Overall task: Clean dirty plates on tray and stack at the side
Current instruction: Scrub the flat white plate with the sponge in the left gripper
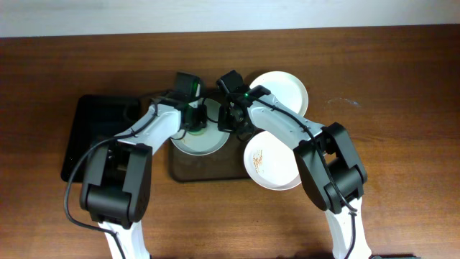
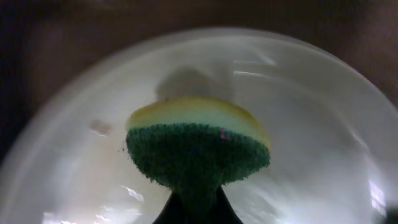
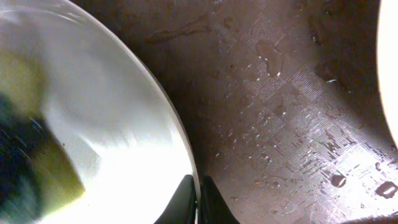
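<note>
The first plate [image 1: 198, 140] lies on the left part of the brown tray [image 1: 208, 171], tilted or flat I cannot tell, and the scrubbing step is in hand on it. The left pincer [image 2: 196, 206] is clamped on a sponge [image 2: 199, 149], green scouring face showing, held against the plate's white bowl. The right pincer [image 3: 198, 196] is closed on that plate's rim, one finger on each side, steadying it; water beads lie on the tray floor beside it. A smeared plate [image 1: 272, 164] with orange-brown marks sits over the tray's right edge, and a third plate [image 1: 282, 90] lies by the far right corner, on the rim or off I cannot tell. A black tray [image 1: 90, 137] rests on the tabletop [image 1: 402, 108] to the left. By my reckoning no plate is stacked yet; next the sponge must sweep the whole bowl while the rim grip holds, then the plate needs carrying aside
</note>
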You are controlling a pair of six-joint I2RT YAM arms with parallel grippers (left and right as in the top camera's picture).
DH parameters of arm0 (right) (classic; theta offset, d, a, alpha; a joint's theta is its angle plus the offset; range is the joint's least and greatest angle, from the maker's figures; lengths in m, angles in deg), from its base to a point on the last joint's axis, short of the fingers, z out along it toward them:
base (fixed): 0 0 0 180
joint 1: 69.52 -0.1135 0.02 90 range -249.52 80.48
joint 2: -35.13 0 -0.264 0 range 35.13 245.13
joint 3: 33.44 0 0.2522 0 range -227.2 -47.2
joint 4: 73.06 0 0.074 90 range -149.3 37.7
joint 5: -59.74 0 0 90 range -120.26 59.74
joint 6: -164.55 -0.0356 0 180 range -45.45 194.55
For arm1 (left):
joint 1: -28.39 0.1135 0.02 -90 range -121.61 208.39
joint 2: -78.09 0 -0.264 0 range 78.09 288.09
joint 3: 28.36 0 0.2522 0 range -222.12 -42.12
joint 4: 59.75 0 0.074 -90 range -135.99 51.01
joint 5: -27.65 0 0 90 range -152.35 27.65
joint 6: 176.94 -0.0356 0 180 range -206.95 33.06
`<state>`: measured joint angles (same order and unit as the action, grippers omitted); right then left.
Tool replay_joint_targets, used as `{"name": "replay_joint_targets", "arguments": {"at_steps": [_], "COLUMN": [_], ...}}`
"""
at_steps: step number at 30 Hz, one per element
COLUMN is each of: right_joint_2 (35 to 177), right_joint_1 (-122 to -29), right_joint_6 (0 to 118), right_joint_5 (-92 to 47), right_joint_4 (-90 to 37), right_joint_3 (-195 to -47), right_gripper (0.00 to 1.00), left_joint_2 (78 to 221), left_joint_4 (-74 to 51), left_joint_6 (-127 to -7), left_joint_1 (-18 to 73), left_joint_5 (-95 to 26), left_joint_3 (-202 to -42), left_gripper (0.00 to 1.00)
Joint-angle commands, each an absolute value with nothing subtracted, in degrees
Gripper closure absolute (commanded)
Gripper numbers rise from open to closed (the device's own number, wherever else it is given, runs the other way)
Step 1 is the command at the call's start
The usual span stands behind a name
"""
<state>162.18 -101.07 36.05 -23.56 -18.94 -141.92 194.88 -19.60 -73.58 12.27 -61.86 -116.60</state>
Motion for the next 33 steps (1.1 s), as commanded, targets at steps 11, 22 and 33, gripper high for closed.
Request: {"name": "replay_joint_targets", "arguments": {"at_steps": [11,22,33], "right_joint_2": [163.05,163.05,162.9], "right_joint_1": [-101.38,-101.38,-101.38], "right_joint_6": [36.57,36.79,40.75], "right_joint_5": [-24.55,-24.96,-24.46], "right_joint_4": [-19.05,-18.76,-18.76], "right_joint_3": [-142.36,-142.36,-142.73], "right_gripper": [0.96,0.96,0.96], "left_joint_2": [201.94,190.25,187.15], "left_joint_4": [4.01,5.34,2.2], "left_joint_6": [-71.81,-73.84,-81.27], "left_joint_1": [19.55,22.39,36.18], "left_joint_5": [-57.18,-62.23,-71.83], "left_joint_3": [-112.34,-130.52,-120.05], "left_gripper": [0.99,0.99,0.99]}}
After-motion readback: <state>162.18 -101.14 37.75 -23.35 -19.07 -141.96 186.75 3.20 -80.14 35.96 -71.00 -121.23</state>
